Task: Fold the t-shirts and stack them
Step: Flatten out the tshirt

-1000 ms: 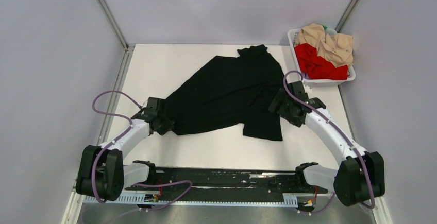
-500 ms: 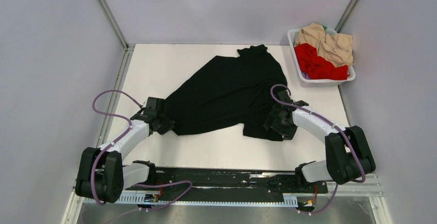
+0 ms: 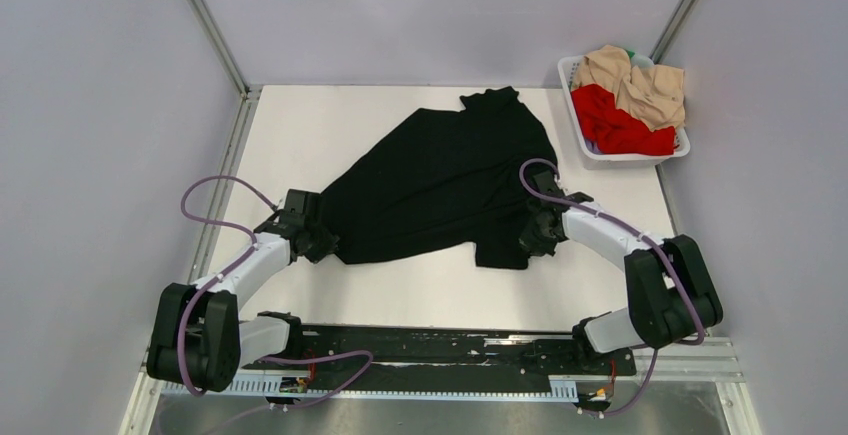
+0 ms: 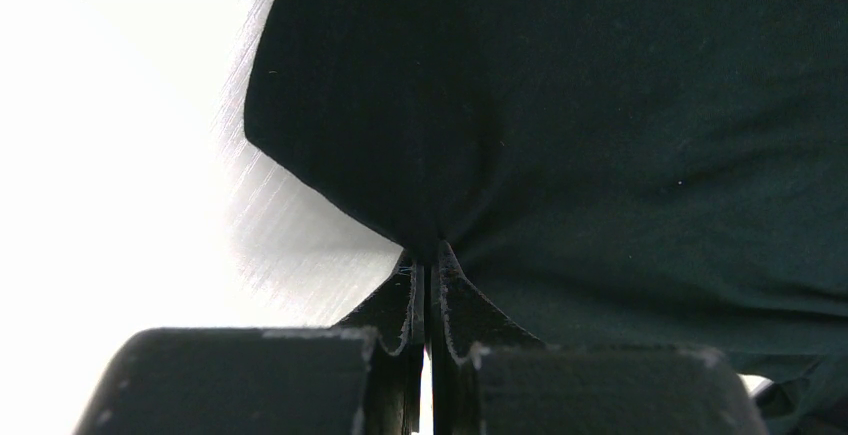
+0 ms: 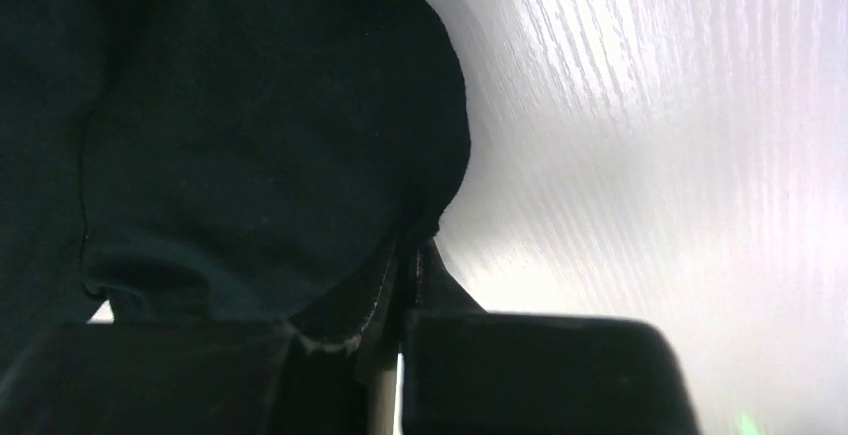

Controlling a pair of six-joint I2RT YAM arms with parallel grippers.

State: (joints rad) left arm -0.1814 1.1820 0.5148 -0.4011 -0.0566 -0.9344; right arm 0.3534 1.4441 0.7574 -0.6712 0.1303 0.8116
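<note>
Shirts: three are counted: black t-shirt [image 3: 440, 180] on table [image 3: 330, 125], red t-shirt [image 3: 615, 127] and beige t-shirt [image 3: 645, 80] in basket [image 3: 640, 158].
Left fingers [image 4: 415, 290]: clamped tight on black t-shirt.
Right fingers [image 5: 425, 275]: clamped tight on black t-shirt.

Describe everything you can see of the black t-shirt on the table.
The black t-shirt is plain, matte, soft-looking cloth, with no print or tag showing. It lies unfolded and rumpled on the white table, spread in a rough triangle, with one narrow bunched end reaching toward the far edge. The left claw is shut on its near-left corner, and the right claw pinches a fold at its near-right edge. Nothing else touches it.
</note>
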